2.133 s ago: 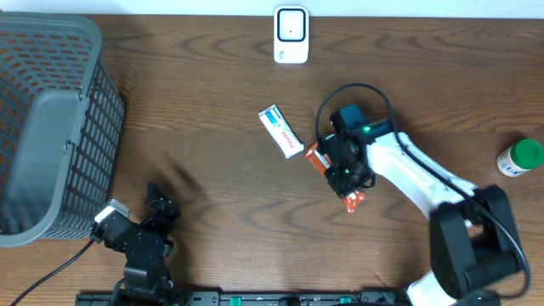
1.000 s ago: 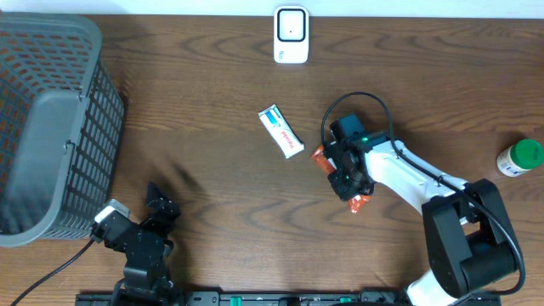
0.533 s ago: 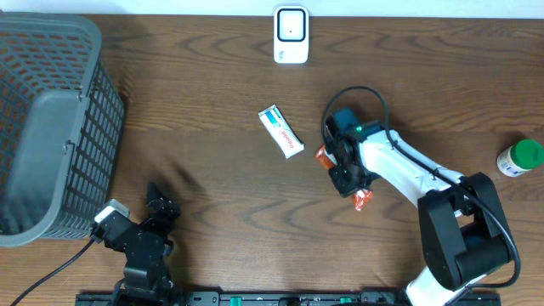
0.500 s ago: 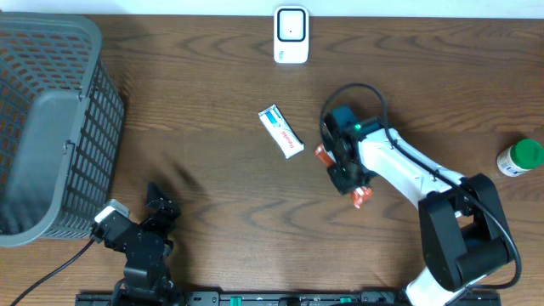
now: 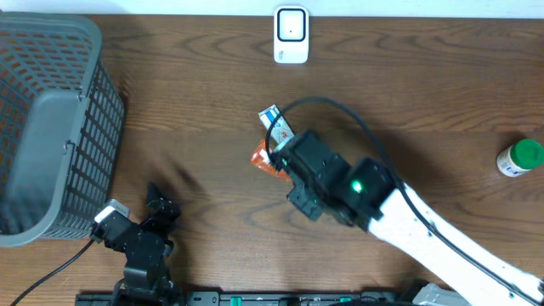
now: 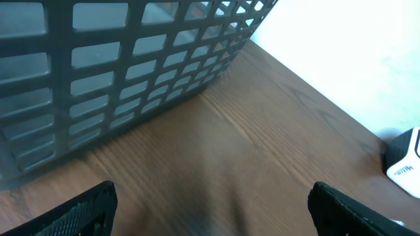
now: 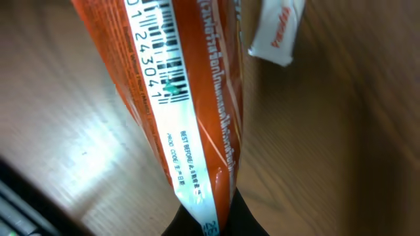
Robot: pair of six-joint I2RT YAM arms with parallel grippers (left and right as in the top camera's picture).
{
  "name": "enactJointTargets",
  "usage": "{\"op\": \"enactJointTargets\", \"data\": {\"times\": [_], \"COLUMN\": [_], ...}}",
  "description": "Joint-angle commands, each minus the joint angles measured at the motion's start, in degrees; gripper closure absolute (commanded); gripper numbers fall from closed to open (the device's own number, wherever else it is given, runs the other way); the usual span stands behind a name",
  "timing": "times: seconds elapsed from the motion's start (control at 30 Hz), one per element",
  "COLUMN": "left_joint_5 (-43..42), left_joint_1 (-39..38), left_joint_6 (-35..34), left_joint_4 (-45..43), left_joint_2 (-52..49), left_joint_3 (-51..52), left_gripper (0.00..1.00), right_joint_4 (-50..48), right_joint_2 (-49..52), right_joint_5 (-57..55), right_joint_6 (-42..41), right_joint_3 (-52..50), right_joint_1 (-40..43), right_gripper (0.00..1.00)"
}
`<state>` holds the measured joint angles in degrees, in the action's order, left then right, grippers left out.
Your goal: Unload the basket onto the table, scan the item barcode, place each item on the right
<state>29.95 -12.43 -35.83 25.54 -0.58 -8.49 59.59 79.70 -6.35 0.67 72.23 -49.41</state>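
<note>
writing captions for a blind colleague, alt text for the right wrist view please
An orange packet, pinched at its lower end by the shut right gripper, fills the frame with its white barcode strip facing the camera. Behind it lies the wooden table, a small white box at top right.

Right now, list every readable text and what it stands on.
"01 24304 1": under the barcode on the orange foil snack packet, cut off at the frame edge.
"BEST BEFORE": white strip of that packet; print after it too small.
Red word on the small white-and-blue carton: blurred.
White script on the packet: unreadable.
</note>
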Motion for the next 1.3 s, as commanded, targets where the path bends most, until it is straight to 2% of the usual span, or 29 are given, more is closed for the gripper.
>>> {"op": "enactJointTargets", "data": {"times": [0.0,0.33,0.63,0.73,0.93,1.2,1.23,1.27], "left_joint_5": [0.31,0.31,0.28,0.31,0.28,0.28,0.31,0.28], "left_joint_1": [0.15,0.13,0.13,0.13,0.13,0.15,0.13,0.13], "left_joint_6": [-0.02,-0.02,-0.02,-0.02,-0.02,-0.02,-0.02,-0.02], "left_joint_4": [1.64,1.64,1.64,1.64,1.64,1.64,1.64,1.64], "left_joint_2": [0.31,0.31,0.31,0.31,0.31,0.31,0.31,0.31], "left_joint_3": [0.76,0.76,0.76,0.76,0.76,0.76,0.76,0.76], "left_gripper": [0.07,0.07,0.07,0.06,0.07,0.06,0.07,0.07], "right_joint_4": [0.0,-0.26,-1.68,-3.98,-16.31,-23.61,-23.8,-23.91], "right_joint_2": [-3.48,-5.77,-3.58,-1.22,7.37,17.9,18.51,18.84], "right_joint_5": [-3.8,-5.75,-6.97,-6.67,-6.64,-6.6,-6.6,-6.64], "right_joint_6": [0.0,0.09,-2.36,-2.36,-2.36,-2.38,-2.45,-2.99], "right_joint_3": [0.87,0.87,-2.38,-8.5,-19.02,-19.52,-19.52,-19.52], "right_joint_1": [-2.45,-5.16,0.48,0.72,0.68,0.68,0.68,0.68], "right_gripper": [0.99,0.99,0.99,0.99,0.99,0.99,0.97,0.9]}}
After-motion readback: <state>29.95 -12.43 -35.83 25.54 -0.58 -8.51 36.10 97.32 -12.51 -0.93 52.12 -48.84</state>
